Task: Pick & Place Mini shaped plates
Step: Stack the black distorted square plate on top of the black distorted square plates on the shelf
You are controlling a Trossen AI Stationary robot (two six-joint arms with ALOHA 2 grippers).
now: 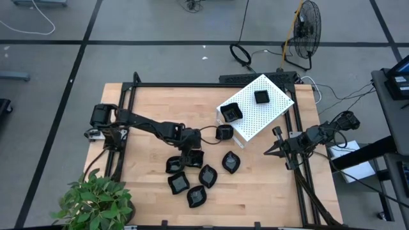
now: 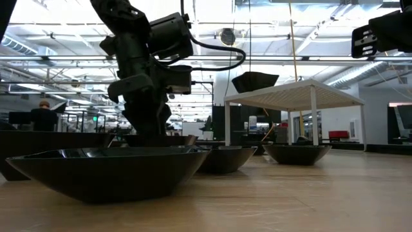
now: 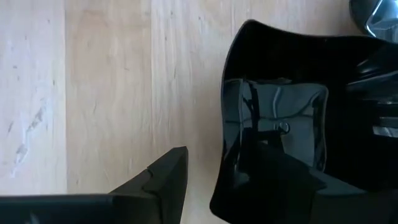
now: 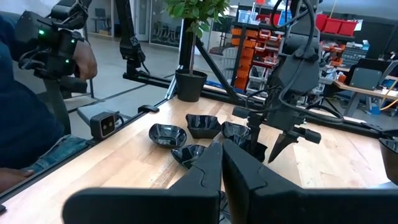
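Note:
Several glossy black mini plates lie in a loose group on the wooden table (image 1: 147, 102), among them one (image 1: 231, 162) and another (image 1: 179, 184). Two more (image 1: 231, 112) (image 1: 261, 96) sit on the white perforated box (image 1: 271, 112). My left gripper (image 1: 193, 153) points steeply down, open, over one square wavy-edged plate (image 3: 292, 112). One finger (image 3: 168, 180) stands outside the plate's rim above bare wood, and the other (image 3: 273, 180) stands inside the dish. My right gripper (image 4: 222, 162) waits shut at the table's right edge (image 1: 278, 150), level and clear of everything.
The box stands on legs at the far right of the table, with one more plate (image 1: 223, 132) next to its near corner. A potted plant (image 1: 96, 201) fills the near left corner. A person (image 4: 31, 124) sits beyond the table's left side. Bare wood lies to the far left.

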